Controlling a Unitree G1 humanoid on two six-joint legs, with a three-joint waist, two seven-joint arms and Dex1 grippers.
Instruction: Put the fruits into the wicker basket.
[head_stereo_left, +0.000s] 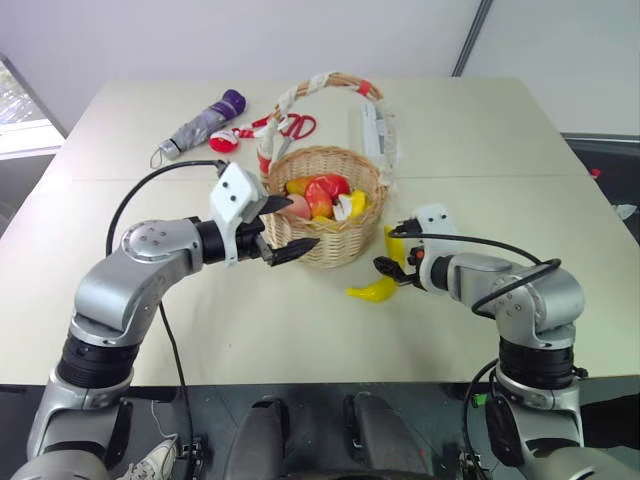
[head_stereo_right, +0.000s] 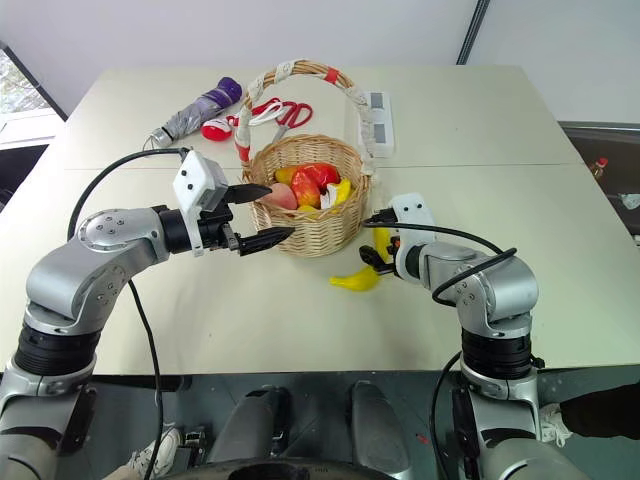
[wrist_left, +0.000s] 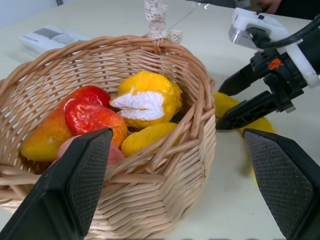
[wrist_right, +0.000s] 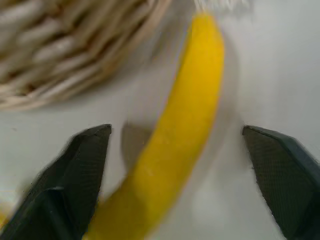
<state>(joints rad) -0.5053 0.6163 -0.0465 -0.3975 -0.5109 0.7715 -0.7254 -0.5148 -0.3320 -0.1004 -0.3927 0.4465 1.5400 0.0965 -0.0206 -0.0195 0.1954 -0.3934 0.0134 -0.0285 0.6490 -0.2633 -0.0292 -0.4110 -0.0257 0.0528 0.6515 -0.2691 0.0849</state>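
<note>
1. Left gripper (head_stereo_left: 285, 228) hovers with jaws apart, straddling the near-left wall of the wicker basket (head_stereo_left: 330, 245).
2. The basket stands mid-tabletop (head_stereo_left: 480, 150); the left wrist view reveals its fruits (wrist_left: 95, 117).
3. A banana (wrist_right: 175, 150) lies on the tabletop just right of the basket.
4. Right gripper (head_stereo_left: 393, 263) spreads around it, untouching in the right wrist view.

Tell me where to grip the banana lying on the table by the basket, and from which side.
Grip the banana across its thick middle, coming from above: it lies flat on the table beside the wicker basket, and the right gripper already straddles it with fingers open on either side. Its tapered ends would likely slip.
</note>
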